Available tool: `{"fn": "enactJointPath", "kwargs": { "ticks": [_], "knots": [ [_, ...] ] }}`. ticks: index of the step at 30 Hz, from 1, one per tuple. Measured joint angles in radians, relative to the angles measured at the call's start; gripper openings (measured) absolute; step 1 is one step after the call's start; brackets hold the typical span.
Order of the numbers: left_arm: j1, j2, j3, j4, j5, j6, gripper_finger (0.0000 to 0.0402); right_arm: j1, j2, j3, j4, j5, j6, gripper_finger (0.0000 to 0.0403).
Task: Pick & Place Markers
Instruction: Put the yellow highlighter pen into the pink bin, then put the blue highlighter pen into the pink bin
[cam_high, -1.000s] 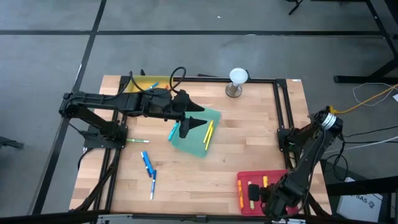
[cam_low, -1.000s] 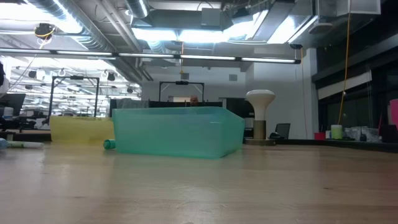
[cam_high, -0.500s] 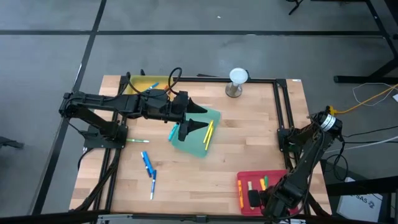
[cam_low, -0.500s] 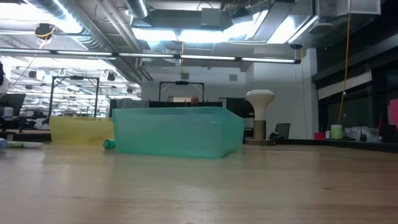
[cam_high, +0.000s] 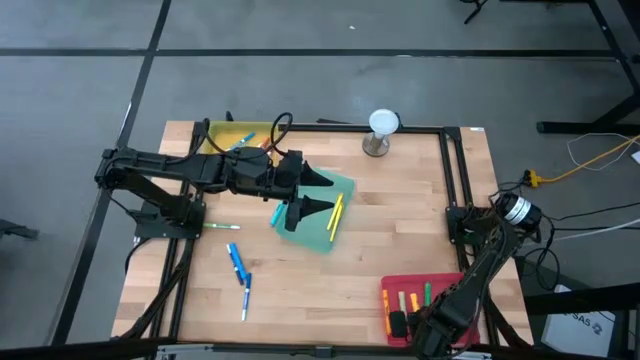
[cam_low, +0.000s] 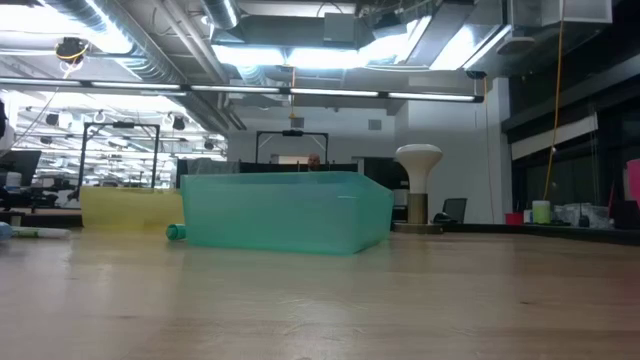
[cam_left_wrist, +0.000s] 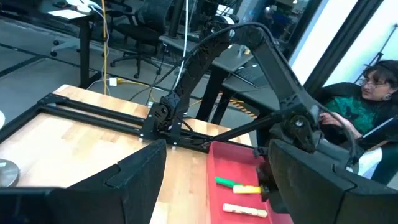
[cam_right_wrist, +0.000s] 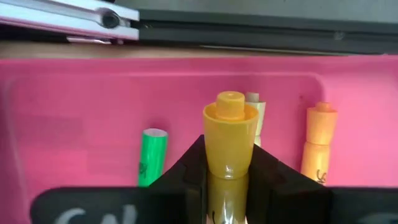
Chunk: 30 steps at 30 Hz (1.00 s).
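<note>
Right wrist view: yellow marker (cam_right_wrist: 229, 146) cut off at bottom edge, lower barrel hidden between dark fingers (cam_right_wrist: 186, 180). High view: right gripper (cam_high: 405, 325) partly cut off at bottom edge over red tray (cam_high: 447, 283); tray markers small but countable.

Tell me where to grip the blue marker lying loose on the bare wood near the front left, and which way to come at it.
Grip the blue marker at mid-barrel, coming straight down from above. It lies flat on the table, tilted slightly off the front-back line, so set the fingers across its narrow width. A white-barrelled marker lies just beyond its front end; staying mid-barrel should avoid it. The left gripper is nearer, hovering over the green tray.
</note>
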Motion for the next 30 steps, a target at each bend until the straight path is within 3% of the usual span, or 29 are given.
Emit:
{"fn": "enactJointPath", "kwargs": {
  "ticks": [7, 19, 30],
  "knots": [
    [-0.009, 0.000, 0.000, 0.000, 0.000, 0.000, 0.0278, -0.001, 0.022, 0.000, 0.005, -0.014, 0.008, 0.0065],
    [-0.009, 0.000, 0.000, 0.000, 0.000, 0.002, 0.0278, -0.005, 0.022, 0.000, 0.000, -0.029, 0.076, 0.0157],
    [-0.009, 0.000, 0.000, 0.000, 0.000, 0.002, 0.0278, -0.005, 0.020, 0.000, -0.012, -0.029, 0.242, 0.0167]
  ]
}}
